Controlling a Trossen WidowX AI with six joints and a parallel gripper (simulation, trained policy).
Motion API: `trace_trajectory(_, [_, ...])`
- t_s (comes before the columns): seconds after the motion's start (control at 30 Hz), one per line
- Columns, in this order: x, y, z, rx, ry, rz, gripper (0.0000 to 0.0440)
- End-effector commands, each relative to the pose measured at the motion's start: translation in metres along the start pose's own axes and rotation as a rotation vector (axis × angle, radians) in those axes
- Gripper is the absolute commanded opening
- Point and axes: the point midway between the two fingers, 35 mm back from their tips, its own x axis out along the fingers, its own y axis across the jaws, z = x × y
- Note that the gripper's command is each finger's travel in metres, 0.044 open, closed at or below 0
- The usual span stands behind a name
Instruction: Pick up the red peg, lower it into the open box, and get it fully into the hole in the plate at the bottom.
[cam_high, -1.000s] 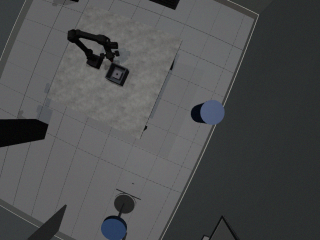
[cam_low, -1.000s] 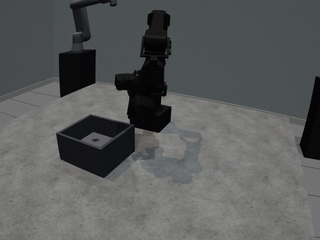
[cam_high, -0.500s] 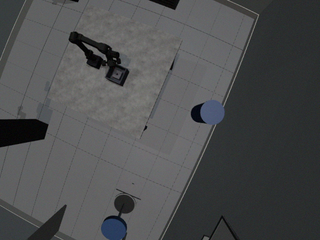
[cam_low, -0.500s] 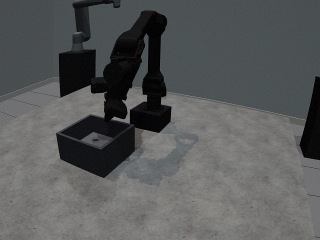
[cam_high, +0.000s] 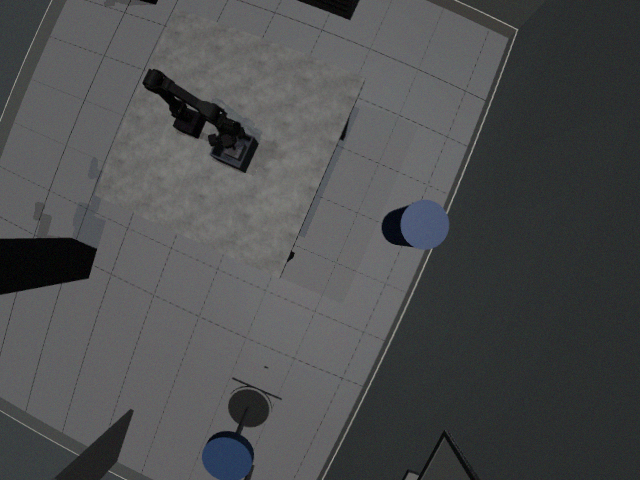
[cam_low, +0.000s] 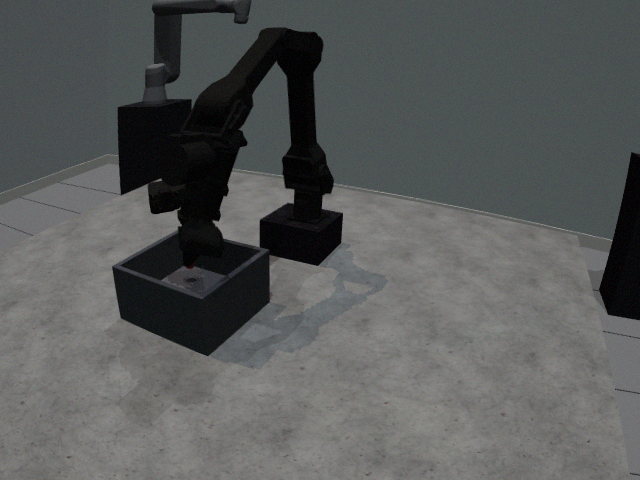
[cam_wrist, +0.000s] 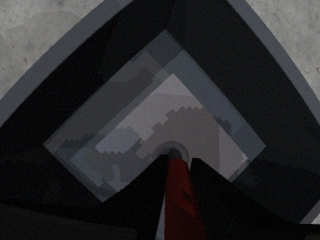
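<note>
1. The red peg (cam_wrist: 182, 200) is between the 2 fingers of the end effector (cam_low: 192, 262) (cam_wrist: 178, 163), which is closed on it. In the exterior view only a small red bit of the peg shows beneath the dark fingers; in the wrist view its lower part is cut off by the picture's bottom edge. In the top view I cannot make it out.
2. The peg is over the inside of the open box (cam_high: 250, 156) (cam_low: 237, 304) (cam_wrist: 47, 60), above the plate (cam_low: 206, 279) (cam_wrist: 172, 92) at the bottom. Its visible end is near the hole (cam_low: 191, 280) (cam_wrist: 173, 151) in the wrist view, which is partly hidden by the fingers and peg. The exterior view shows the hole apart from the red bit. Whether the 2 line up exactly, I cannot tell.
3. The box stands on the table (cam_high: 206, 206) (cam_low: 413, 361) (cam_wrist: 25, 30). The arm (cam_high: 186, 98) (cam_low: 302, 103) hides part of its rim and interior in the exterior and top views.
4. The arm bends over from its dark base block (cam_high: 180, 127) (cam_low: 330, 235), beside the box. Dim light makes the end effector's outline hard to separate from the arm.
</note>
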Motion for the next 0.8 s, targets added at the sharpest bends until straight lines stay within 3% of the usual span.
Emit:
trace_trajectory(0.0, [0.016, 0.000, -0.003, -0.048, 0.042, 0.014, 0.0029])
trace_trajectory(0.17, [0.031, 0.001, -0.007, -0.085, 0.086, 0.021, 0.0149])
trace_trajectory(0.3, [0.035, 0.003, 0.002, -0.113, 0.093, 0.033, 0.0190])
trace_trajectory(0.63, [0.026, 0.024, 0.031, -0.116, 0.125, 0.103, 0.0440])
trace_trajectory(0.77, [0.017, 0.038, 0.044, -0.123, 0.134, 0.151, 0.0440])
